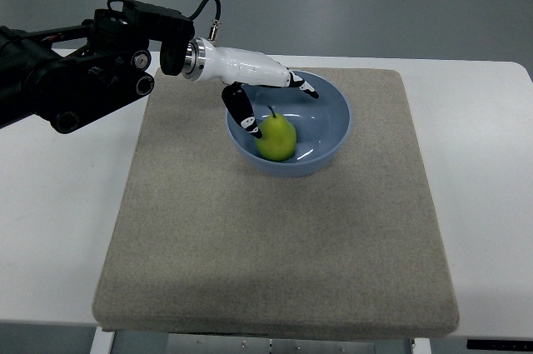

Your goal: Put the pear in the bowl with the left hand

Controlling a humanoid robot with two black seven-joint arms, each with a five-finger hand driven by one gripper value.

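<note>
My left hand [265, 87] is hovering over the bowl's [333, 133] 10 o'clock rim, fingers [244, 111] spread, gripping nothing; pear [276, 137] is sitting inside, stem at 12.

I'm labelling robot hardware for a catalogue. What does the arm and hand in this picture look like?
Only the left arm shows. It is bulky, matte black, with round joint caps and a black cable looping over the wrist. A silver metal ring joins it to the left hand, which has a glossy white shell and slim fingers with black segments and small white marks.
</note>
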